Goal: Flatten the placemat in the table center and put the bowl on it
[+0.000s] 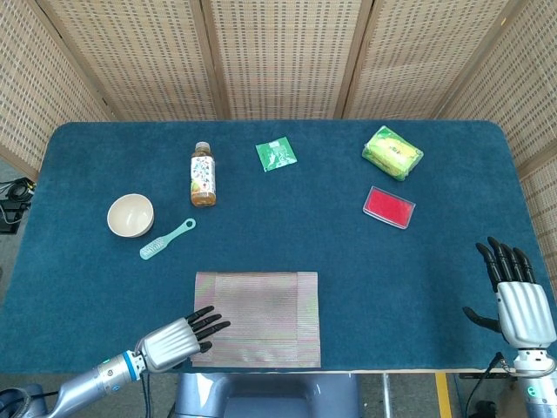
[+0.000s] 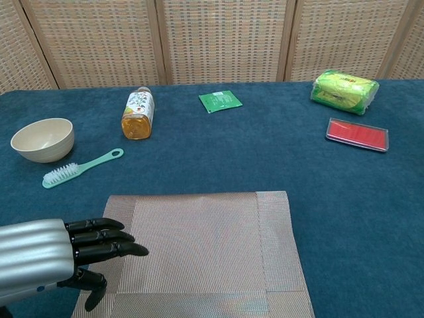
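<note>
The table (image 1: 348, 261), covered in dark blue felt-like cloth, carries everything. A rectangular woven grey-beige placemat (image 1: 261, 313) lies flat at the middle of the near edge. The left hand (image 1: 178, 338), silver with black fingers, hovers at the placemat's near left corner, fingers stretched out and slightly apart, holding nothing. The right hand (image 1: 515, 296) stands at the near right corner, fingers spread and empty. A yellow-green plastic packet (image 1: 392, 152) sits toward the far right corner, with a flat red rectangular box (image 1: 389, 207) just nearer. A small bottle of amber drink (image 1: 202, 176) lies left of centre. The cream round bowl (image 1: 130, 215) rests near the left edge, well apart from the placemat, beside a mint-green brush (image 1: 165, 239). A green sachet (image 1: 276, 154) lies toward the far edge.
</note>
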Action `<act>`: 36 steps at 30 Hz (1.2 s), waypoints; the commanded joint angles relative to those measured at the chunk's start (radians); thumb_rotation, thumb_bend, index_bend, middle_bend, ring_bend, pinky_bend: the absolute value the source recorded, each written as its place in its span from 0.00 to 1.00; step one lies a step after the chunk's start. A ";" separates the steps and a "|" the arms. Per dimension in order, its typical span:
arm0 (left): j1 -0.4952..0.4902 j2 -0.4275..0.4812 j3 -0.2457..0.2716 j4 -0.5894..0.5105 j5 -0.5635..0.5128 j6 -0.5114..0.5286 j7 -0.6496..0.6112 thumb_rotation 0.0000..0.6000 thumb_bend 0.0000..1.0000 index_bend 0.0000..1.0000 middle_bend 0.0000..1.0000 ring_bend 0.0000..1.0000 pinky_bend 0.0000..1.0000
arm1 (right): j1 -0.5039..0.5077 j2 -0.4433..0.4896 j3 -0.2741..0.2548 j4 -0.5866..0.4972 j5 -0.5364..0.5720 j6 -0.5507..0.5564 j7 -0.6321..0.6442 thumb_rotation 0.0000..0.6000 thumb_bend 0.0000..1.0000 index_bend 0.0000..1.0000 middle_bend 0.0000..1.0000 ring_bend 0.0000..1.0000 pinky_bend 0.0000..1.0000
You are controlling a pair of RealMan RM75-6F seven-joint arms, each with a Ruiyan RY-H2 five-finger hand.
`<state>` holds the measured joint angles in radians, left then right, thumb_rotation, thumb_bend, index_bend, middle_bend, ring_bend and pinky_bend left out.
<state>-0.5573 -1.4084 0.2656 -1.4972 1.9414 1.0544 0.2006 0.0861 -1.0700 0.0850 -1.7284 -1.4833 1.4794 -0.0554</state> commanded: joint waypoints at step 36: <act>-0.017 -0.076 -0.015 0.036 -0.066 -0.055 0.018 1.00 0.32 0.48 0.00 0.00 0.00 | -0.003 0.004 -0.003 -0.003 -0.004 0.005 0.002 1.00 0.00 0.00 0.00 0.00 0.00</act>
<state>-0.5738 -1.4843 0.2504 -1.4619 1.8753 0.9990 0.2183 0.0835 -1.0659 0.0822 -1.7312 -1.4877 1.4841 -0.0539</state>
